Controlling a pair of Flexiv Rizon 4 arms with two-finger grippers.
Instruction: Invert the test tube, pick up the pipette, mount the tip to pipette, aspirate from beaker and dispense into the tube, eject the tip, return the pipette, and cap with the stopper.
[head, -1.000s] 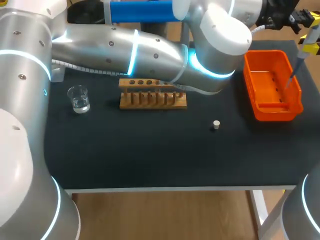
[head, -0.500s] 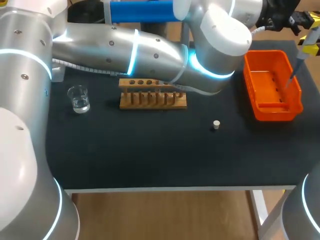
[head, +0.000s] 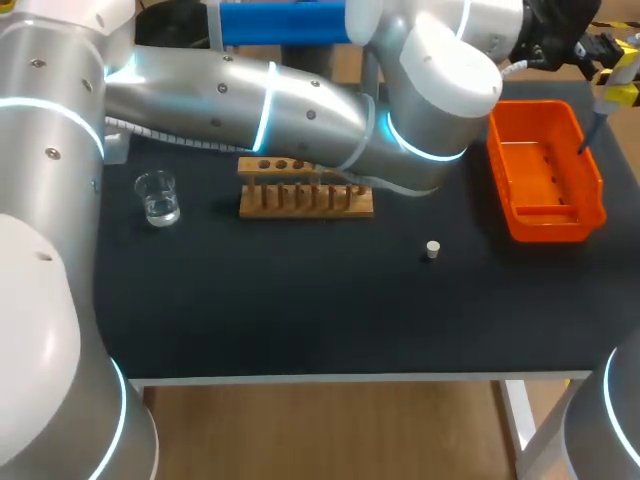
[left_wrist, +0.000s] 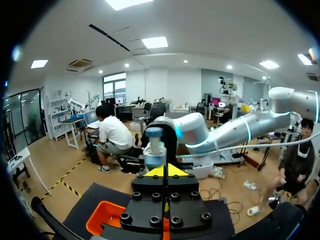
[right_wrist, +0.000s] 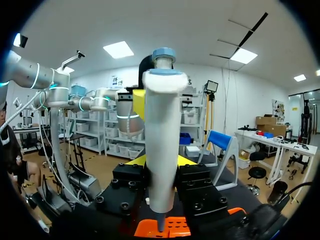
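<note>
Pipette (right_wrist: 161, 150) stood upright in the right gripper (right_wrist: 162, 165). The fingers were clenched on the lower half of its white barrel from two sides, with the blue-capped head well above them. In the head view the pipette (head: 612, 85) hung at the tabletop's far right corner, its thin lower end over the orange tray (head: 545, 215) and not touching it. Whether a tip was mounted could not be told.

Left arm (head: 250, 100) reached across the far side of the tabletop (head: 300, 310) to that same corner. The left gripper (left_wrist: 165, 171) faced the pipette from just beside it, yellow tips drawn together with nothing seen between them.

Handling, as judged:
- Pipette looked light, rigid plastic with a smooth, slightly tapered barrel, so likely to slip down under a weak squeeze.
- The wide barrel below the head flange looked the best place to hold.
- The narrow nozzle end looked the delicate part and should take no side load.

Beaker (head: 157, 197) with clear liquid sat far left. It was glass, so breakable and easily tipped. Wooden rack (head: 305, 195) was mid-table, and no tube could be made out in it. Stopper (head: 432, 250) lay alone, small and probably prone to rolling.
</note>
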